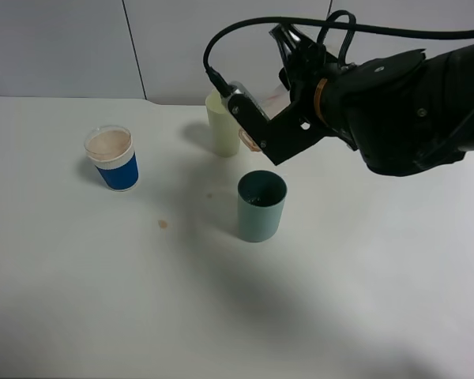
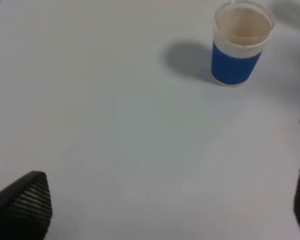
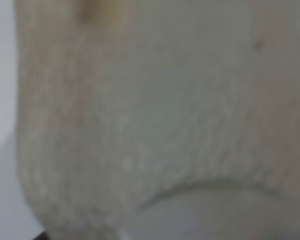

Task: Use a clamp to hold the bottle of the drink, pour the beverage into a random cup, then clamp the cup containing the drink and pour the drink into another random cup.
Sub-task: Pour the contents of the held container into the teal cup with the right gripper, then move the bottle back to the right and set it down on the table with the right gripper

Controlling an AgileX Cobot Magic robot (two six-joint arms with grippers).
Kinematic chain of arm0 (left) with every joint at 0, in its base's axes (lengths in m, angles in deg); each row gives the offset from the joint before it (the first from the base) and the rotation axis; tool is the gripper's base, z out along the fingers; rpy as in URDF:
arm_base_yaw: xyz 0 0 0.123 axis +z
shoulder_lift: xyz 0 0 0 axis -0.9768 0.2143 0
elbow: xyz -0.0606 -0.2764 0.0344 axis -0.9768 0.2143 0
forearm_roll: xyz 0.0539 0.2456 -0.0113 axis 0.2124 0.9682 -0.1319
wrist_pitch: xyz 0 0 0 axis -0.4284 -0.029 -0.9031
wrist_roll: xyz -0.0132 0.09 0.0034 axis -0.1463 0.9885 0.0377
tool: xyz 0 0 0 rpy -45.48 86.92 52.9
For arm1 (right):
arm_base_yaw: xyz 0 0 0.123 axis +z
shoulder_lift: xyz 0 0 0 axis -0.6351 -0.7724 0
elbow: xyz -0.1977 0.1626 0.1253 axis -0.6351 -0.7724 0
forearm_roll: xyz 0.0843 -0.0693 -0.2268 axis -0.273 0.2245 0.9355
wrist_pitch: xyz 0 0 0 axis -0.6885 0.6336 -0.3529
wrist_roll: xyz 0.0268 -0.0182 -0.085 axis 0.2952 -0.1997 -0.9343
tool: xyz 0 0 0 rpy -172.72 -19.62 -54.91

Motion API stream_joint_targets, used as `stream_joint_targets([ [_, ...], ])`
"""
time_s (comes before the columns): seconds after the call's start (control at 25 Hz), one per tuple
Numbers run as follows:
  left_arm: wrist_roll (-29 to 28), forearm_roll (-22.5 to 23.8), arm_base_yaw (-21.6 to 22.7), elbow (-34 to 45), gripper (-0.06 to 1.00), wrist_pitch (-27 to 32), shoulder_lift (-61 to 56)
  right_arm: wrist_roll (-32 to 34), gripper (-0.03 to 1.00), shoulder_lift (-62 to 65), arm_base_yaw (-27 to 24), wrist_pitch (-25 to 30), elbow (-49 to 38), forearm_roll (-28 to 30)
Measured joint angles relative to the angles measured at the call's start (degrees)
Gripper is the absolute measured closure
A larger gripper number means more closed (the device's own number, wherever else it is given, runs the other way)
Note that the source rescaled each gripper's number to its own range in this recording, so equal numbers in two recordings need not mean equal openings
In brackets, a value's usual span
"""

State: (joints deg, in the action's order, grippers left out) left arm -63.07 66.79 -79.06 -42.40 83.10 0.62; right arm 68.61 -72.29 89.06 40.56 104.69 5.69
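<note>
We note right arm (image 1: 395, 110) stretched in, wrist tipped down — right gripper (image 1: 251, 136) closed beside pale cup (image 1: 221, 126), hold unclear; left gripper (image 2: 170, 205) wide open, empty.

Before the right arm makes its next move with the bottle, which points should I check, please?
1. The right gripper is shut on the bottle: ok.
2. Bottle mouth above the pale yellow cup: cannot tell, the arm hides it.
3. The teal cup stands upright: ok.
4. The left gripper is open, away from the blue cup: ok.
5. The table is clean: not ok, small brown spot.
</note>
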Motion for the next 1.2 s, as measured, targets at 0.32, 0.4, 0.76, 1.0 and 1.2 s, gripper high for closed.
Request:
stream_joint_targets([
  [0.32, 0.0, 0.0, 0.0, 0.0, 0.01, 0.0, 0.0, 14.7, 0.97, 0.0, 0.0, -0.1, 0.0, -7.9],
  [0.4, 0.0, 0.0, 0.0, 0.0, 0.01, 0.0, 0.0, 18.9, 0.97, 0.0, 0.0, 0.2, 0.0, -10.0],
  [0.76, 0.0, 0.0, 0.0, 0.0, 0.01, 0.0, 0.0, 37.2, 0.97, 0.0, -1.6, -4.4, 0.0, -20.1],
  [1.0, 0.0, 0.0, 0.0, 0.0, 0.01, 0.0, 0.0, 39.7, 0.97, 0.0, -5.0, -8.7, 0.0, -26.5],
  [1.2, 0.0, 0.0, 0.0, 0.0, 0.01, 0.0, 0.0, 39.8, 0.97, 0.0, -8.2, -13.1, 0.0, -31.7],
])
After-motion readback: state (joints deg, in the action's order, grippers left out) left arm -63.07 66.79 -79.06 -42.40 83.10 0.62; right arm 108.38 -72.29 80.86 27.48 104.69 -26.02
